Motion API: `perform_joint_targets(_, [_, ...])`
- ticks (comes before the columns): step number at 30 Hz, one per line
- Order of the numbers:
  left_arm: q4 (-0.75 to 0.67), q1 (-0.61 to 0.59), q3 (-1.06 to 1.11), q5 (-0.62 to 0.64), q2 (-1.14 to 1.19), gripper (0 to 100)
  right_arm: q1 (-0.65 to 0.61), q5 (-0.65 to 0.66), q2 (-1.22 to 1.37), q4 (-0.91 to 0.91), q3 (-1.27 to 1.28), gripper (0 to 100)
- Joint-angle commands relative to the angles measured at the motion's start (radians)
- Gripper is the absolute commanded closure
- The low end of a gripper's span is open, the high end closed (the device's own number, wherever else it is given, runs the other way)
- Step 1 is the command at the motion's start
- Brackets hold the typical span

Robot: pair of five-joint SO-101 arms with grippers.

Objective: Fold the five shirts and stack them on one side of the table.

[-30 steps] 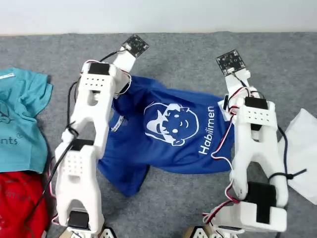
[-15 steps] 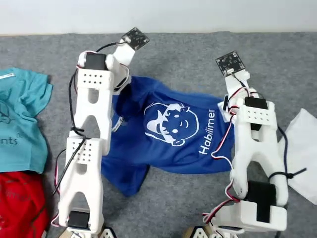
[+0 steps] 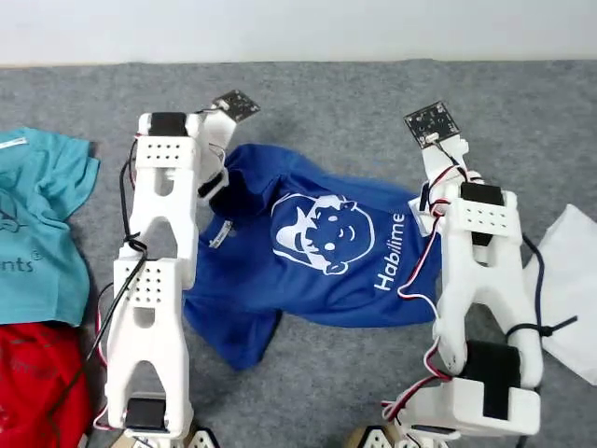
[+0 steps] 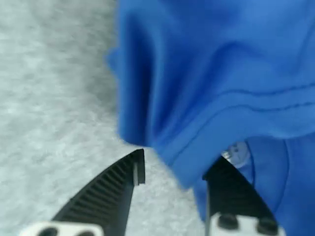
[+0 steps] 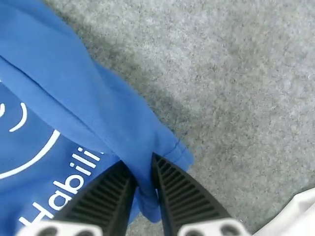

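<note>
While both arms are extended forward over the tabletop [image 3: 326,93], each wrist is pitched down onto the blue shirt [image 3: 308,289].

Left end effector [image 4: 177,172]: fingers spread apart. A folded edge of the blue shirt lies between them, unclamped, and grey tabletop lies to one side.

Right end effector [image 5: 142,179]: fingers drawn together and clamped on the shirt's hem at the fingertips. The lettering [image 5: 64,191] lies to one side of it and bare tabletop to the other.

The blue shirt lies spread, print up, between the two end effectors. A teal shirt [image 3: 37,224] and a red shirt [image 3: 33,383] lie well apart from the left end effector, on its outer side.
</note>
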Motion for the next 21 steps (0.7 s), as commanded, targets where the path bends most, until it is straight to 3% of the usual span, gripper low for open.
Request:
perform_joint_targets(1, [0.005,0.009,-0.010,-0.011,0.000,80,0.002,0.005,-0.010,0.007,-0.008,98.8])
perform_joint_targets(5, [0.003,0.011,-0.028,-0.009,0.009,82,0.004,0.006,-0.010,0.007,-0.008,98.8])
perform_joint_targets(15, [0.015,0.009,-0.058,-0.009,0.011,100,0.004,0.009,-0.068,0.007,-0.012,98.8])
perform_joint_targets(21, [0.028,0.012,-0.171,0.077,-0.115,100,0.001,0.011,-0.220,0.036,-0.012,98.8])
